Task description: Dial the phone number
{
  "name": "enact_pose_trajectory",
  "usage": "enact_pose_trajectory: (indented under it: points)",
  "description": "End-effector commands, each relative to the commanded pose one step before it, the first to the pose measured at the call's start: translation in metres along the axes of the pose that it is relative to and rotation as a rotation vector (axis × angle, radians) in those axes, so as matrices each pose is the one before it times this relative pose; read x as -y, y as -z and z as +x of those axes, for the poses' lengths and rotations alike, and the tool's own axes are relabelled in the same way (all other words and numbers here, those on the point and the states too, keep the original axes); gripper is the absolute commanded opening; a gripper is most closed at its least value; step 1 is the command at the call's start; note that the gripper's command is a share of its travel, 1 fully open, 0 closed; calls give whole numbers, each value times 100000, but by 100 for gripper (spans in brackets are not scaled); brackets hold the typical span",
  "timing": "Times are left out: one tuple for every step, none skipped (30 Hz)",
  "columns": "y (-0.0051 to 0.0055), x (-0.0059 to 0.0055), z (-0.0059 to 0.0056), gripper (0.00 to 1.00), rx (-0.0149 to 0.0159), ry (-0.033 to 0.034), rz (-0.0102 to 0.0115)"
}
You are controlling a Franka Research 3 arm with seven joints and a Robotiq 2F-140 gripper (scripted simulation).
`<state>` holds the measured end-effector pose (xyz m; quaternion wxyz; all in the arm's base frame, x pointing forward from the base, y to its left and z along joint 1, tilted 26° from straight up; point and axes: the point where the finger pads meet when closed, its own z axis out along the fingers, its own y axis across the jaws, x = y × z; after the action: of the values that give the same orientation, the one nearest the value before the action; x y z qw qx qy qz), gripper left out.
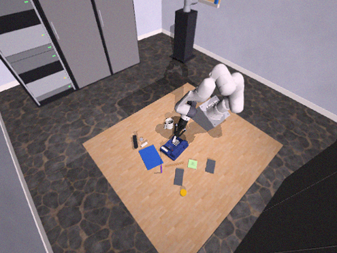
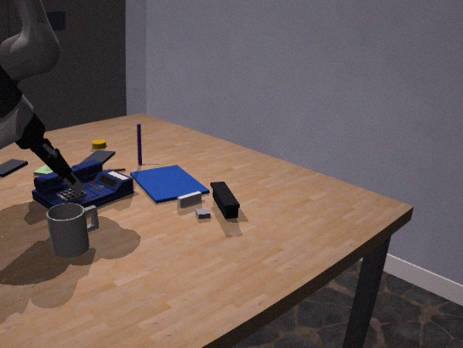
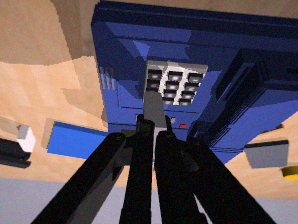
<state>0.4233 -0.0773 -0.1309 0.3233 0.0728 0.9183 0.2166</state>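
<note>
Pincer clenched, nothing in it; its joined tip sits on the keypad at the near-left keys. Desk phone lies on the table, handset in its cradle. Green note lies near the phone. Grey mug stands just beside the phone.

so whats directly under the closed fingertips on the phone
The gripper is shut, its tips over the lower left corner of the grey keypad on the blue desk phone. The key beneath the tips is covered, so whether they touch it cannot be seen.
</note>
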Motion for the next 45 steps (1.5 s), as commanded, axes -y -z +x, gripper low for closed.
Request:
enact_pose_trajectory:
  points:
    - [-112, 74, -37, 0, 247, 604, 110]
    - [-4, 0, 3, 0, 0, 0, 0]
    - [-4, 0, 3, 0, 0, 0, 0]
    - [-16, 0, 11, 0, 0, 0, 0]
    - [-16, 0, 11, 0, 0, 0, 0]
    - [-4, 0, 3, 0, 0, 0, 0]
    - [5, 0, -3, 0, 0, 0, 0]
    - [28, 0, -20, 0, 0, 0, 0]
    - [63, 0, -45, 0, 0, 0, -1]
    - [0, 0, 0, 0, 0, 0, 0]
    - [0, 0, 0, 0, 0, 0, 0]
    - [99, 0, -69, 0, 0, 0, 0]
    - [127, 0, -88, 0, 0, 0, 1]
    - [142, 0, -100, 0, 1, 0, -1]
    - [142, 0, -99, 0, -1, 0, 1]
    - [126, 0, -89, 0, 1, 0, -1]
    - [98, 0, -69, 0, 0, 0, 0]
    - [63, 0, -44, 0, 0, 0, 1]
    - [28, 0, -20, 0, 0, 0, 0]
    - [5, 0, -3, 0, 0, 0, 0]
    - [1, -1, 1, 0, 0, 0, 0]
    - [3, -8, 5, 0, 0, 0, 0]
    - [8, -19, 12, 0, 0, 0, 0]
    - [15, -33, 21, 0, 0, 0, 0]
    - [22, -50, 32, 0, 0, 0, 0]
    - [30, -67, 43, 0, 0, 0, 0]
    - [0, 0, 0, 0, 0, 0, 0]
    - [0, 0, 0, 0, 0, 0, 0]
    - [38, -83, 54, 0, 0, 0, 0]
    - [45, -99, 64, 0, 0, 0, 1]
    - [50, -113, 72, 0, 0, 0, -1]
    - [55, -123, 79, 0, 0, 0, 0]
    - [59, -130, 84, 0, 0, 0, 0]
    - [60, -134, 86, 0, 0, 0, -1]
    - [61, -134, 87, 0, 0, 0, 1]
    - [59, -131, 84, 0, 0, 0, 0]
    - [56, -123, 79, 0, 0, 0, 0]
    - [51, -113, 73, 0, 0, 0, 1]
    - [45, -100, 64, 0, 0, 0, -1]
    - [38, -84, 54, 0, 0, 0, 0]
    - [31, -67, 44, 0, 0, 0, 0]
    - [23, -50, 32, 0, 0, 0, 0]
    - [15, -34, 22, 0, 0, 0, 0]
    - [0, 0, 0, 0, 0, 0, 0]
    - [0, 0, 0, 0, 0, 0, 0]
